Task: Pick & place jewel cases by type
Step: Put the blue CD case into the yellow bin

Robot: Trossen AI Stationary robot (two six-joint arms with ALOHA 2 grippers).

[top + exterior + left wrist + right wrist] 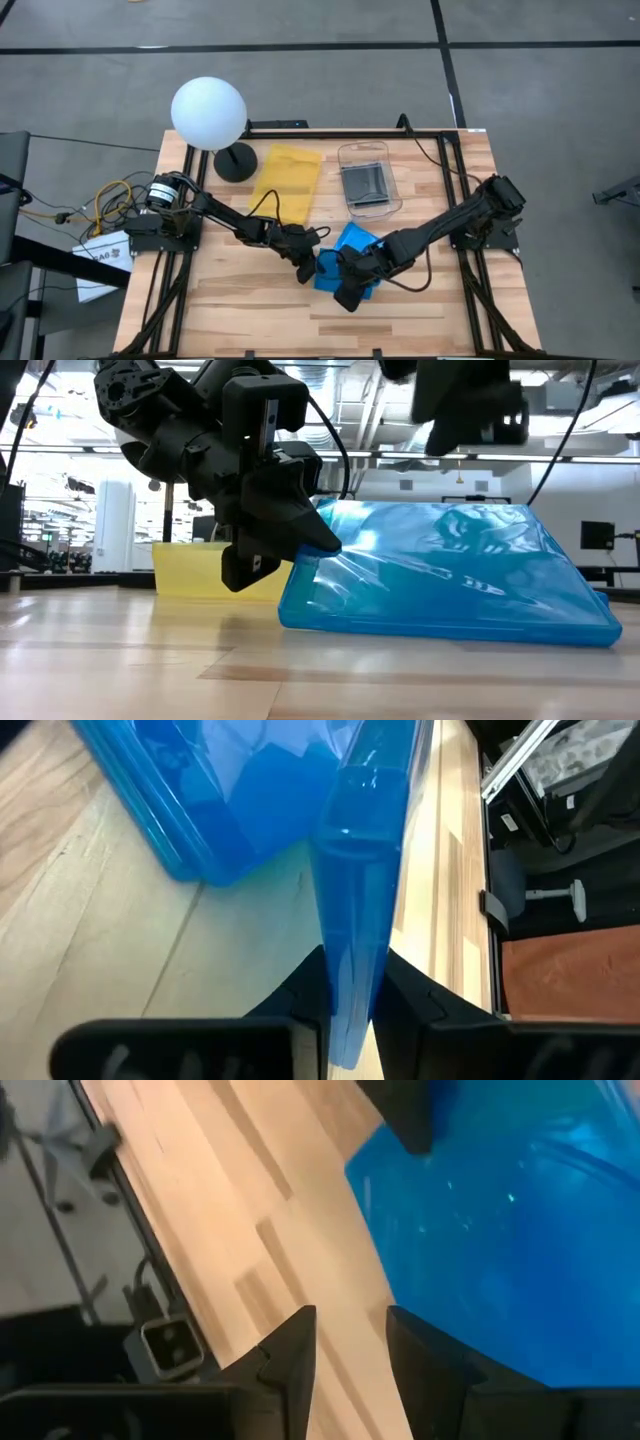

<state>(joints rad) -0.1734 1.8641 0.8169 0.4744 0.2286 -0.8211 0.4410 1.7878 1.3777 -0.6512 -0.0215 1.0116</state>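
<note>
Left gripper (352, 1005) is clamping the blue jewel case (360, 870) edge-on between its jaws, case running straight ahead. Right gripper (350, 1345) is hanging with jaws apart, empty, blue stack (520, 1230) just ahead to one side.

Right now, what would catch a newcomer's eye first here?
The bright blue jewel cases near the table's front middle, where both dark arms meet. The left gripper is shut on one blue case's edge; the right gripper hovers open beside them. Farther back stands a white globe lamp.
</note>
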